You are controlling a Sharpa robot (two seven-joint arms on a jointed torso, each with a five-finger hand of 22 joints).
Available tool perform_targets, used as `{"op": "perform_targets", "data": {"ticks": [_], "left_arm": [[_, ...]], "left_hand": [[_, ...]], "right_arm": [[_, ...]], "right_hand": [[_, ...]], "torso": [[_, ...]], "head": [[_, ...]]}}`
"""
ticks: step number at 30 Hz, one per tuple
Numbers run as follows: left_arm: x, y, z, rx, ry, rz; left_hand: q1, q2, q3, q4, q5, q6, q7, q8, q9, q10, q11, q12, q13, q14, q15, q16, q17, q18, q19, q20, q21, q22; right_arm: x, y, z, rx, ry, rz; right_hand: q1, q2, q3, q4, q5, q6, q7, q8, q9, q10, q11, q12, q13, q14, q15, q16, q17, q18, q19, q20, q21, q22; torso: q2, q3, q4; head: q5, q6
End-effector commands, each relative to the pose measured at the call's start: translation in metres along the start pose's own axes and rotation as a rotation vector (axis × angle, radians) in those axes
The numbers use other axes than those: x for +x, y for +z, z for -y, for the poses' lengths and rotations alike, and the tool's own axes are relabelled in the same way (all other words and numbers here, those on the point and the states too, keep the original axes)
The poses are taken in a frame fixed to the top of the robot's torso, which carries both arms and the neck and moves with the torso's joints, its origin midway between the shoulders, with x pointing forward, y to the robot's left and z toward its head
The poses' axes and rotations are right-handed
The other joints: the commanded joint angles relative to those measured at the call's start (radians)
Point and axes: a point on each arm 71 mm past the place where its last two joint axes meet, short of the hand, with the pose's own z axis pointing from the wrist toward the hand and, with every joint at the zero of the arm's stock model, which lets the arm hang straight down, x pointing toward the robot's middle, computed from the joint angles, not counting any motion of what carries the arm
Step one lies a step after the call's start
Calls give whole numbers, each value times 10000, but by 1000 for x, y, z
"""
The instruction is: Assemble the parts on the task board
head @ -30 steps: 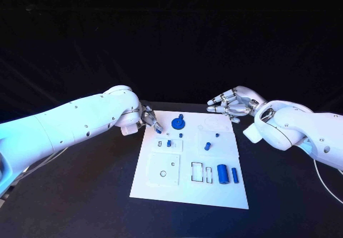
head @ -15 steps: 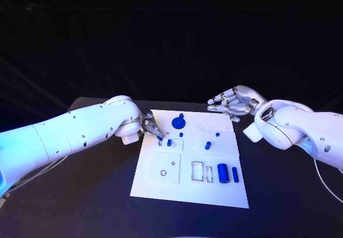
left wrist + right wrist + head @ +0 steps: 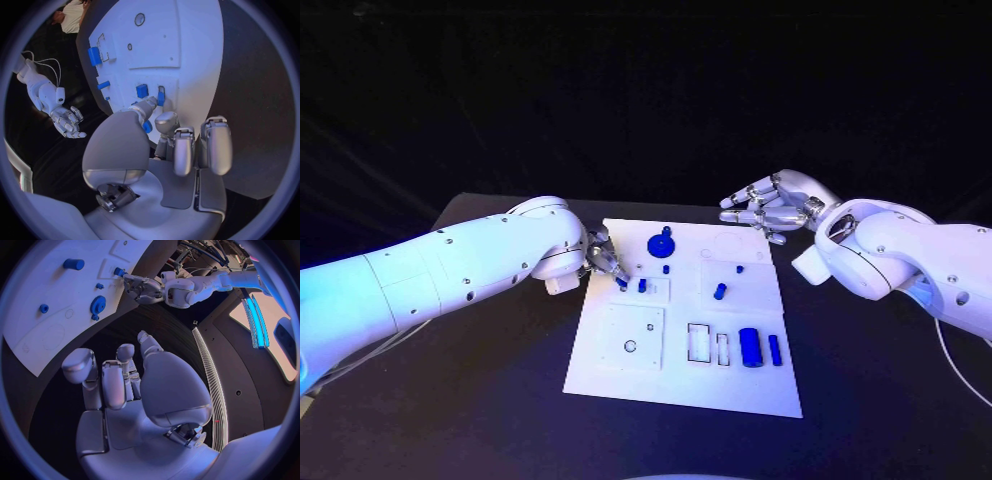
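Black table, white task board, left hand pinching blue part, right hand half-curled, empty.

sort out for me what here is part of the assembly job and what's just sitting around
Part of the job:
- task board
- blue gear
- blue cylinder
- small blue part pinched by the left hand
- blue pieces in the board's slots

Just around:
- black table
- right hand, holding nothing, beside the board

The task board lies mid-table, parts on it.
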Motion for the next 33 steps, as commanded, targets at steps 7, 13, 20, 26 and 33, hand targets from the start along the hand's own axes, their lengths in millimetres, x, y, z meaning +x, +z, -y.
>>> {"op": "perform_targets", "data": {"ticks": [7,13,20,26,33], "left_arm": [[5,0,-3,-232,608,-401],[6,-1,-4,-293,755,-568],[8,-1,-2,-301,847,-658],[8,-1,-1,-334,875,-679],[10,2,2,-386,922,-726]], "left_hand": [[6,117,1348,-1255,53,68,-53,39,10,45,-36,-90,-43,1052,1,24,2628,-147,603,38,-3,1644],[-23,117,1370,-1247,53,64,-55,46,15,23,-35,-148,-105,1052,0,24,2628,-143,598,37,-20,1631],[-59,119,1400,-1236,54,56,-59,56,22,18,-37,-170,-126,1052,-1,24,2628,-142,596,35,-26,1628],[-121,119,1429,-1213,49,53,-69,77,36,32,-42,-164,-122,1052,-4,24,2628,-143,598,33,-23,1633],[-400,120,1452,-1082,30,91,-146,207,118,87,-96,-135,-107,1052,-43,24,2628,-148,608,10,-8,1655]], "right_arm": [[1,0,0,-71,-119,-142],[1,0,0,-66,-97,-146],[1,-1,0,-55,-51,-144],[1,-1,0,-55,-44,-143],[1,-1,0,-61,-40,-144]], "right_hand": [[27,128,-78,22,45,-61,-19,24,16,-1,-40,52,19,339,69,-46,-11,139,-14,-31,-58,-4],[27,128,-78,22,45,-61,-19,24,16,-1,-40,52,19,339,69,-46,-11,139,-14,-31,-58,-4],[27,128,-78,22,45,-61,-19,24,16,-1,-40,52,19,339,69,-46,-11,139,-14,-31,-58,-4],[27,128,-78,22,45,-61,-19,24,16,-1,-40,52,19,339,69,-46,-11,139,-14,-31,-58,-4],[27,128,-78,22,45,-61,-19,24,16,-1,-40,52,19,339,69,-46,-11,139,-14,-31,-58,-4]], "torso": [[6,2,0],[2,6,8],[5,0,0],[3,7,1],[4,9,0]], "head": [[-25,53],[-24,-23],[-23,-71],[-39,-88],[-42,-86]]}}
